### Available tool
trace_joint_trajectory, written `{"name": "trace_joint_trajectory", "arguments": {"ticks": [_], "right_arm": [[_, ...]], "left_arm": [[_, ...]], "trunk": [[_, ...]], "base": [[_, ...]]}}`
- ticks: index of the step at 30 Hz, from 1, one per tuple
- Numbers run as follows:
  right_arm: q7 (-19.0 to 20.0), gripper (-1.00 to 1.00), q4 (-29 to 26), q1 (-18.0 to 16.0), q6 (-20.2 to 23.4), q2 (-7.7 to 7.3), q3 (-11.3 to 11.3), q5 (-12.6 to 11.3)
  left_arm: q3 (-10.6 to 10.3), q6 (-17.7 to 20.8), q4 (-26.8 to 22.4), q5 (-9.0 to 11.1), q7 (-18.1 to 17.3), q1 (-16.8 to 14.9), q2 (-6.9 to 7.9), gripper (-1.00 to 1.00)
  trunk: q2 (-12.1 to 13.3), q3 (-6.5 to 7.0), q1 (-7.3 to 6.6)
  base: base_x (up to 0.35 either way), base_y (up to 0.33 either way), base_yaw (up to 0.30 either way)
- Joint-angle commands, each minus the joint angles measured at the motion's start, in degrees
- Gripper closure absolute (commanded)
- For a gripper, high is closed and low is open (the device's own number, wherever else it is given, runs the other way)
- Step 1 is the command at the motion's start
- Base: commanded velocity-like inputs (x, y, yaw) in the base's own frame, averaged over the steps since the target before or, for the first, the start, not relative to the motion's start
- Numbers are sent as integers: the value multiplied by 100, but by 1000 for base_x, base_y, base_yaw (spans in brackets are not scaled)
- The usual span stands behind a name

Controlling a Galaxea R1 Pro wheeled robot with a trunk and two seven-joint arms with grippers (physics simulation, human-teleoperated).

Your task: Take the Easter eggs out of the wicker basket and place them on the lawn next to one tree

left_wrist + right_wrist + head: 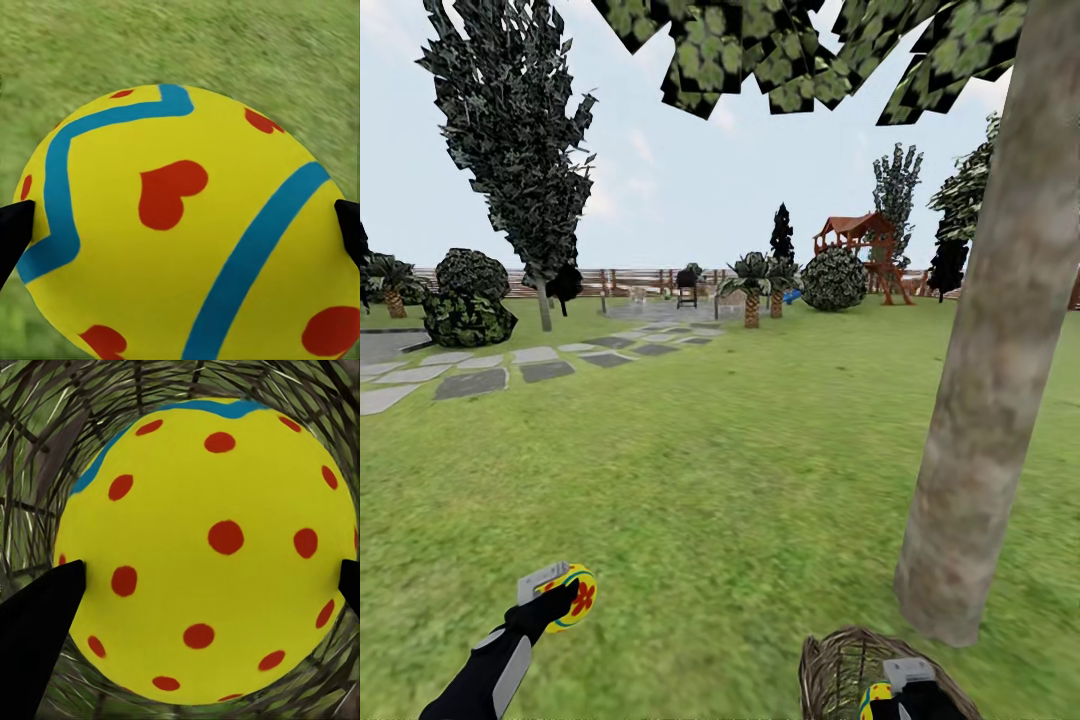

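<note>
Nearest the head camera, at the bottom edge, the right gripper [900,692] sits in the mouth of the brown woven wicker basket [830,665], its jaws closed on a yellow Easter egg with red spots and a blue zigzag band [206,547]. In the right wrist view the black fingertips [37,622] press on both flanks of that spotted egg, with the wicker weave all around behind it, so the egg is inside the basket.

Over on the other side, the left gripper [565,595] holds a second yellow egg painted with red hearts and blue zigzag bands [187,232] above the mottled green lawn [740,480]. Its jaws clamp that egg from both sides, and the left wrist view shows a dark fingertip [13,234] at each flank with grass beyond. The egg does not touch the grass.

Just beside the basket, a little farther off, stands the thick mottled grey-brown tree trunk [990,370], leaning slightly, with big green leaves overhead.

Farther out to the left, grey stone paving slabs [470,383] run across the grass. Beyond them are rounded shrubs, a dark narrow conifer [520,150], low palm plants, a red-roofed wooden play tower [860,245] and the brown slatted fence [630,280].
</note>
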Motion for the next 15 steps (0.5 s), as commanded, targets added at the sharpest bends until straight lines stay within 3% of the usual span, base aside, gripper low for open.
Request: {"name": "trace_joint_trajectory", "arguments": {"ticks": [1,6,15], "right_arm": [[-9,100,-10,-1,34,-2,13,15],[-9,100,-10,-1,34,-1,13,15],[-9,100,-10,-1,34,4,13,-8]], "left_arm": [[23,25,-5,57,-41,-1,-2,100],[23,28,-5,56,-41,1,-2,100],[19,22,-4,47,-41,-1,-47,100]], "trunk": [[38,12,-24],[239,102,-134],[600,263,-331]], "base": [[-13,-9,0],[-10,-1,0],[-231,-40,0]]}}
